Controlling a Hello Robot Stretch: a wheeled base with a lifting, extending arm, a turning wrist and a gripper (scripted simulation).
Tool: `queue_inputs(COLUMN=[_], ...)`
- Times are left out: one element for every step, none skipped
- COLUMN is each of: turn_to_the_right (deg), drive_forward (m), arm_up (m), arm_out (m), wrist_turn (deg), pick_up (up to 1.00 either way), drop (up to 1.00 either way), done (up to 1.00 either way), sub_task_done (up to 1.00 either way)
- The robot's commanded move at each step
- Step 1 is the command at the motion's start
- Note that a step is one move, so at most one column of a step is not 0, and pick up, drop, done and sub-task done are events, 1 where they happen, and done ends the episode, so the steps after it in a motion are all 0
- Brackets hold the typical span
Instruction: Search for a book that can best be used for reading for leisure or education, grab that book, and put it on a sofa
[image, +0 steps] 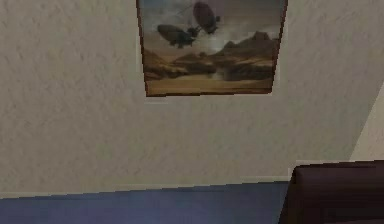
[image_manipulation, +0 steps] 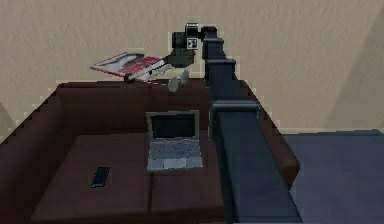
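Red-and-white book (image_manipulation: 128, 66): we see it in the arm side view, roughly flat and slightly tilted, at the top edge of the sofa (image_manipulation: 100, 110) backrest, left of centre, with the beige wall (image_manipulation: 320, 50) behind it. We cannot tell whether it rests on the backrest or hangs just above it. Gripper (image_manipulation: 178, 70) sits just beside the book's right end, dark body on top, thin fingers pointing down toward the backrest edge. Finger state is not readable from these views, and we cannot tell whether the gripper holds anything. One white marker square sits at the far end of the arm (image_manipulation: 235, 120), a dark square bar running from the bottom edge up across the sofa's right part. Sofa is dark brown. On its seat we see a grey laptop (image_manipulation: 174, 140), lid up and screen dark, just left of the arm, and a small dark flat device (image_manipulation: 100, 176) on the left cushion, well apart from the laptop. Blue-grey floor (image_manipulation: 340, 160) shows right of the sofa. Forward view: we face a beige wall with a framed painting (image: 212, 45) of airships over a landscape, a strip of blue floor below it, and a dark brown furniture corner (image: 335, 195) at bottom right.
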Motion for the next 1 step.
queue_inputs(turn_to_the_right=[0.0], drive_forward=[0.00], arm_up=[-0.36], arm_out=[0.00], wrist_turn=[0.0], pick_up=[0.00], drop=[0.00], done=[0.00], sub_task_done=[0.00])
